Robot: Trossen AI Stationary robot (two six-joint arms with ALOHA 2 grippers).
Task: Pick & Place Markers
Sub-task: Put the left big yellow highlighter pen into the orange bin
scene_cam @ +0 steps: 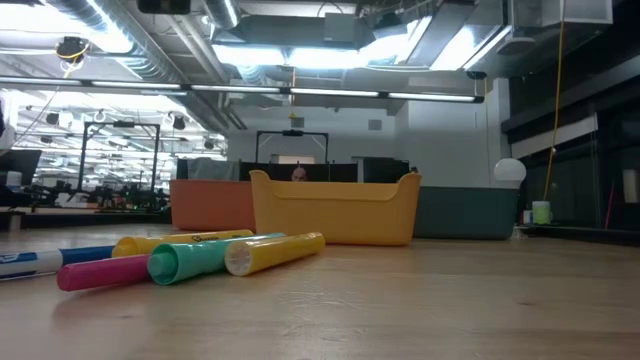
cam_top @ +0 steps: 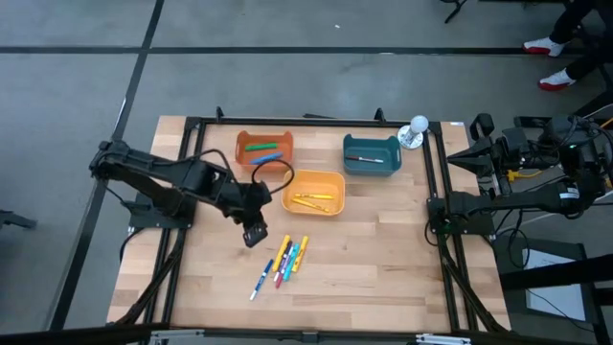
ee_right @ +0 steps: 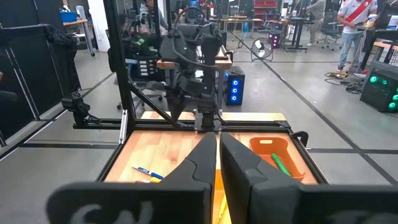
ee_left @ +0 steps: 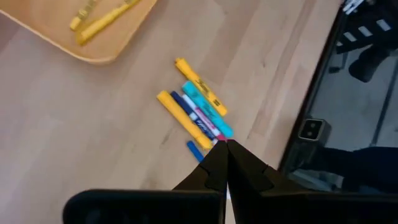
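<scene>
left gripper (cam_top: pixel 255 233) jaws together, empty, over bare bench (cam_top: pixel 374 268) just beside loose markers (cam_top: pixel 285 261), yellow bin (cam_top: pixel 313 192) near, right gripper (ee_right: pixel 217 155) jaws almost together, empty, at right bench edge

I looked for lettering and found nothing I could read. The markers (ee_left: pixel 198 112) lying on the table (cam_top: pixel 383 259) carried dark print along their barrels, most visible on the yellow marker (ee_left: pixel 200 87) at about one o'clock in the cluster, but I could not make out a single word. The white-barrelled marker (scene_cam: pixel 25 262) at nine o'clock in the low view bore a small dark mark, equally illegible. The orange bin (cam_top: pixel 264 149), yellow bin (scene_cam: pixel 335 212) and teal bin (cam_top: pixel 372 155) showed no labels that I could read.
</scene>
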